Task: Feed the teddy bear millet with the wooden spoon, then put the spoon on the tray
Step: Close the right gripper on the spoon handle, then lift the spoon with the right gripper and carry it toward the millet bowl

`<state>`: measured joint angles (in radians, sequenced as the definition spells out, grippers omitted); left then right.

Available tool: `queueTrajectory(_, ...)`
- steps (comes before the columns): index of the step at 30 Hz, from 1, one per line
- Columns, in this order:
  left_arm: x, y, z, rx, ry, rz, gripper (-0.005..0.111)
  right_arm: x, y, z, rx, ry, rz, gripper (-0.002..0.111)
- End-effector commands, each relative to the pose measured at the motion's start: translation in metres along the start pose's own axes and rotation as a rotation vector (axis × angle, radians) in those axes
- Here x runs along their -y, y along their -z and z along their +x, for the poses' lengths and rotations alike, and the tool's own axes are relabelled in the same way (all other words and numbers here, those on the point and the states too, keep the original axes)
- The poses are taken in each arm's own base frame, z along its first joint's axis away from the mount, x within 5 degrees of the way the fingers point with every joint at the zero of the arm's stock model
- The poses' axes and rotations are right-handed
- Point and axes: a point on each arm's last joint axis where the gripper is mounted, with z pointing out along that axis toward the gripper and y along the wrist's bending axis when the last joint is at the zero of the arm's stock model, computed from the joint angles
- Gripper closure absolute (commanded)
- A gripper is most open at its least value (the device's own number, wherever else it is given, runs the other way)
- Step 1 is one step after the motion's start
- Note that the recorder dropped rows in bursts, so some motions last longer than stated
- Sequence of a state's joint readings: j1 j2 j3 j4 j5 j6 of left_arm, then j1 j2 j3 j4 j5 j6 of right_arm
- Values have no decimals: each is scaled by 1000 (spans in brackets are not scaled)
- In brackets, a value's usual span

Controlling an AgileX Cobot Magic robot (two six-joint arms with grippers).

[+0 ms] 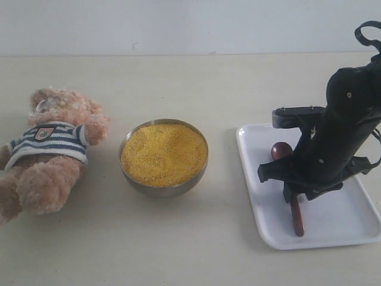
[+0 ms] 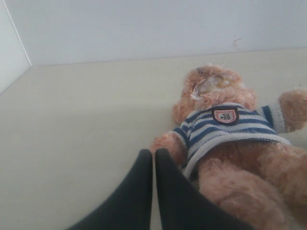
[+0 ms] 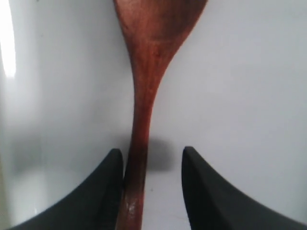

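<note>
Pale tabletop (image 1: 178, 238), three o'clock: the right gripper (image 3: 151, 151), jaws partly open, is straddling the small dark reddish-brown wooden spoon (image 3: 148, 57) on the flat white rectangular tray (image 1: 345, 220), apparently for pickup, next needing closing and lifting.

No legible text (chest badge (image 2: 225, 115) blurred)

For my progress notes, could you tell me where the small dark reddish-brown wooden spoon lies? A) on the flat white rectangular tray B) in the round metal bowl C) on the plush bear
A: the wooden spoon lies on the white tray, under the partly open right gripper.
</note>
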<state>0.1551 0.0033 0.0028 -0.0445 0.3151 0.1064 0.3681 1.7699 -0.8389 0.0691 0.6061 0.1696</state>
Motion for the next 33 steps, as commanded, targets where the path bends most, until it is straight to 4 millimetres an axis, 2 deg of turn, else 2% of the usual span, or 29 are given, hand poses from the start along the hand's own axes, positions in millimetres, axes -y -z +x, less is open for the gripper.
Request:
queueTrajectory(1, 0, 1, -2, 17, 5, -5, 103, 3, 1, -1, 7, 8, 33, 71)
queueTrajectory(23, 0, 1, -2, 18, 5, -5, 103, 3, 1, 2, -16, -7, 39, 71)
queueTrajectory(24, 0, 1, -2, 18, 5, -5, 103, 3, 1, 2, -18, -11, 36, 73)
queueTrajectory(25, 0, 1, -2, 18, 5, -5, 103, 3, 1, 2, -20, -9, 37, 82)
queueTrajectory(27, 0, 1, -2, 18, 5, -5, 103, 3, 0, 2, -23, 7, 36, 91)
queueTrajectory(30, 0, 1, -2, 18, 5, -5, 103, 3, -3, 3, -34, 4, 36, 92)
queueTrajectory(33, 0, 1, -2, 16, 5, -5, 103, 3, -16, 5, -85, 11, 34, 92)
